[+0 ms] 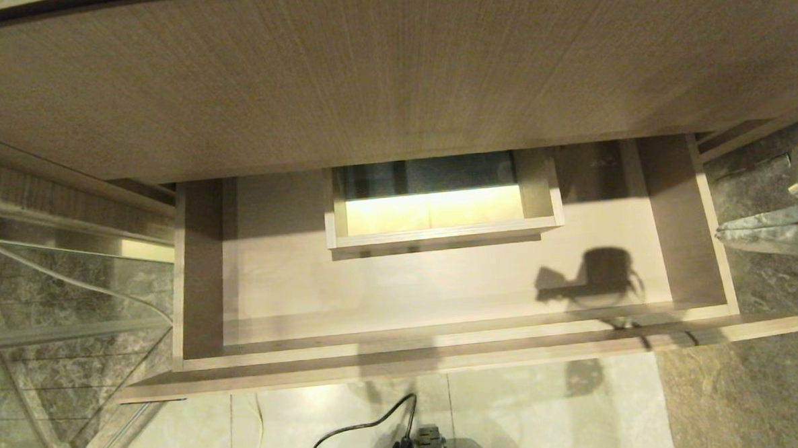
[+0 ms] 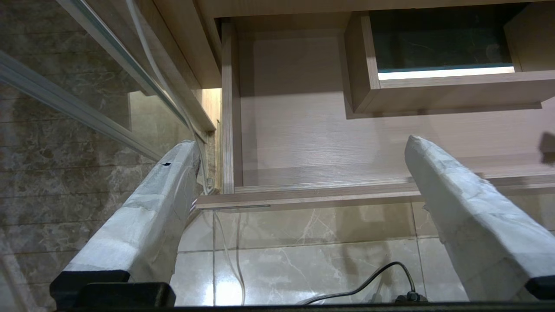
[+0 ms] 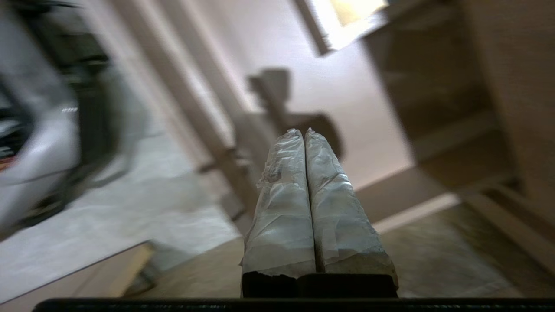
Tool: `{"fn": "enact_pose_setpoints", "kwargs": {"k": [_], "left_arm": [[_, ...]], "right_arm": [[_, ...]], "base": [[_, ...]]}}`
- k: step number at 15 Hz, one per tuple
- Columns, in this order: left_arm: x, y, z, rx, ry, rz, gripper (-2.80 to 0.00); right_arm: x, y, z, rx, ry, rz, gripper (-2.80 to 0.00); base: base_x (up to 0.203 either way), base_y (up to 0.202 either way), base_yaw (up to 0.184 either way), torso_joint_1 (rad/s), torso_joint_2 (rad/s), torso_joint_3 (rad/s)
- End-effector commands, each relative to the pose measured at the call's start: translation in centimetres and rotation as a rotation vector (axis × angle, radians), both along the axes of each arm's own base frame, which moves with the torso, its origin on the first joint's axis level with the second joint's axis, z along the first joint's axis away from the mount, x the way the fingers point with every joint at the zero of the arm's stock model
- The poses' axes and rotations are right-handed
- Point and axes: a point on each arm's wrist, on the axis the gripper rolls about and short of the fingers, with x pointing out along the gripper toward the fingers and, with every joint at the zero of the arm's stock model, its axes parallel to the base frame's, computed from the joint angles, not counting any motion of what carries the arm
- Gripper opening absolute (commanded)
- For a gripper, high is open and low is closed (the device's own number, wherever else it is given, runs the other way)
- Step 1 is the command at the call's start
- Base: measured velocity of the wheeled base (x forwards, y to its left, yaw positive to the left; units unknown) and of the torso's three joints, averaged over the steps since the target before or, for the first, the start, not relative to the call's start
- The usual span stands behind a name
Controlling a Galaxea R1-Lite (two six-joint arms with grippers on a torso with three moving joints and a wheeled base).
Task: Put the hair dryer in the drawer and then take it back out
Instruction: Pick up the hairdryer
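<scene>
We find the drawer (image 1: 442,283) pulled open mid-frame, no hair dryer in view. Our right tool (image 3: 305,132), clamped shut on nothing, sits at far right (nearer); left tool (image 2: 303,145) gapes wide.

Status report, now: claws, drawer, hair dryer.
Right claw shut, empty, at the drawer's right side. Left claw open, parked off the front-left corner. Drawer pulled open, floor bare. Hair dryer not in sight. Nothing in the way.
</scene>
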Motion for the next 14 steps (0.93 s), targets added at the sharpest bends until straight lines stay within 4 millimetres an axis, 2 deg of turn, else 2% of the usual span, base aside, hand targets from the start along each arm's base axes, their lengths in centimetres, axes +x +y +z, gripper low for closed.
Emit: {"fn": "enact_pose_setpoints", "kwargs": {"k": [1,4,7,11,14], "left_arm": [[0.4,0.0,-1.1,0.000,0.038,0.000,0.00],[0.4,0.0,-1.1,0.000,0.038,0.001,0.00],[0.4,0.0,-1.1,0.000,0.038,0.000,0.00],[0.4,0.0,-1.1,0.000,0.038,0.001,0.00],[0.4,0.0,-1.1,0.000,0.038,0.000,0.00]], "right_arm": [[-1.3,0.2,0.3,0.019,0.092,0.045,-2.80],[-5.2,0.4,1.4,0.076,0.204,0.108,-2.80],[-9.5,0.5,3.6,0.113,0.219,0.140,-2.80],[-14.3,0.3,6.0,0.210,0.117,0.013,-2.80],[-16.3,0.4,7.8,0.209,-0.013,0.007,-2.80]], "base": [[0.000,0.000,0.000,0.000,0.00,0.000],[0.000,0.000,0.000,0.000,0.00,0.000],[0.000,0.000,0.000,0.000,0.00,0.000],[0.000,0.000,0.000,0.000,0.00,0.000],[0.000,0.000,0.000,0.000,0.00,0.000]]}}
